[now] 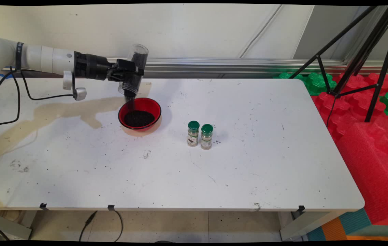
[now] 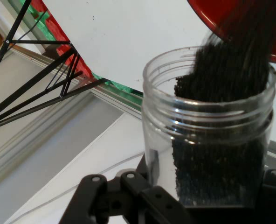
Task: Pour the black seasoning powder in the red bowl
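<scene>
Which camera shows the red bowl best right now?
The main view: the whole red bowl shows, with dark granules inside, below the tipped clear jar in the hand. The hand view catches only a red sliver of its rim behind the jar's mouth.

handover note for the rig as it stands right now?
Gripper: shut on the clear jar, held mouth-down and tilted above the red bowl.
Dark granules are streaming from the jar's mouth into the bowl; a dark pile already lies in the bowl, and some still remains in the jar.
Two green-capped spice jars stand upright side by side to the bowl's right, untouched.
White table has the arm's shadow left of the bowl and scattered dark specks.
</scene>
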Controlling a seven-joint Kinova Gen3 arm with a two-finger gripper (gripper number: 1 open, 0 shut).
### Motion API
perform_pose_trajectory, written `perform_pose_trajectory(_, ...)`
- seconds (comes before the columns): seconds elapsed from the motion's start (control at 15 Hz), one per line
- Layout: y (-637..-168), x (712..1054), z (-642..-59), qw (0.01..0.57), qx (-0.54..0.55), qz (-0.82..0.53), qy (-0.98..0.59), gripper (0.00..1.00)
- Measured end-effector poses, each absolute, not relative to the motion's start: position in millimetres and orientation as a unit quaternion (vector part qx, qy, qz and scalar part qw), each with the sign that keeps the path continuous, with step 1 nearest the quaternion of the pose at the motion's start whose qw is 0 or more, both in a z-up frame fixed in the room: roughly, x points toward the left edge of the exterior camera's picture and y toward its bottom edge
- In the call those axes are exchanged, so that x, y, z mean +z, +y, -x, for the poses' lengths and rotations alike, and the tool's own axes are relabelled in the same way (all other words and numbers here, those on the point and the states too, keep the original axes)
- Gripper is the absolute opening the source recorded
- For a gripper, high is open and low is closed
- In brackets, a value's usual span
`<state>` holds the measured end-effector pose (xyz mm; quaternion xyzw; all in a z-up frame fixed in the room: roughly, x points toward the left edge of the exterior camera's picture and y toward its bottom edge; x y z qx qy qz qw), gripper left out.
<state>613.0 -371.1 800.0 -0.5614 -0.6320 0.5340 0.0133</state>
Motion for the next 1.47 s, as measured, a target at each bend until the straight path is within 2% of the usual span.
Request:
perform_pose_trajectory(0.93, -369.3, 801.1, -613.9, 0.019, 0.534, 0.549, -0.643, 0.0)
perform_pose_trajectory(1.47, -369.3, 804.4, -615.3, 0.064, 0.525, 0.488, -0.694, 0.0)
